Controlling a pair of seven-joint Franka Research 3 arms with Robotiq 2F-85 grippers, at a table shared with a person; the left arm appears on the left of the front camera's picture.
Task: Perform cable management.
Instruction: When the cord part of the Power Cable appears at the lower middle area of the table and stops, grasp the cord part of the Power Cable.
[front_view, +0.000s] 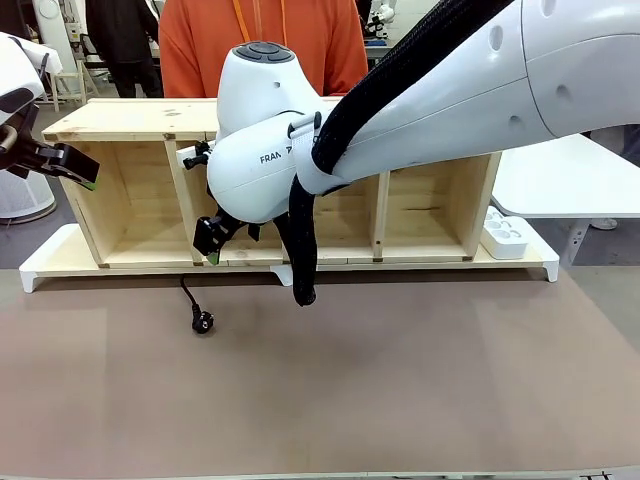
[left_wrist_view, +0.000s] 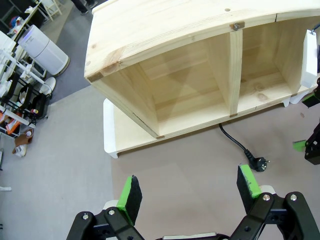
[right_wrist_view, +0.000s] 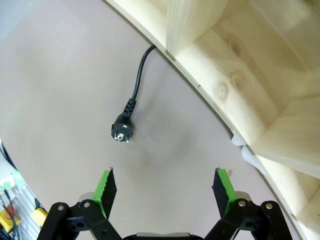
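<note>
The cable (front_view: 186, 293) runs out from under the shelf (front_view: 130, 118) at its front edge, its plug (front_view: 203, 322) on the table (front_view: 400, 380) just before the shelf. Above the plug hangs the right gripper (right_wrist_view: 165, 182), wide and empty. The left gripper (left_wrist_view: 187, 187), wide and empty too, hovers off the shelf's left end.

The shelf (front_view: 140, 120) is pale raw wood, matt, with grain and knots showing. Under it, the worktop (front_view: 400, 380) is smooth, matt grey-brown. The cable (right_wrist_view: 137, 85) in front of the shelf is black with a slight rubbery sheen. The arm (front_view: 560, 70) crossing before the shelf has glossy white plastic shells and a black braided sleeve (front_view: 303, 250).
</note>
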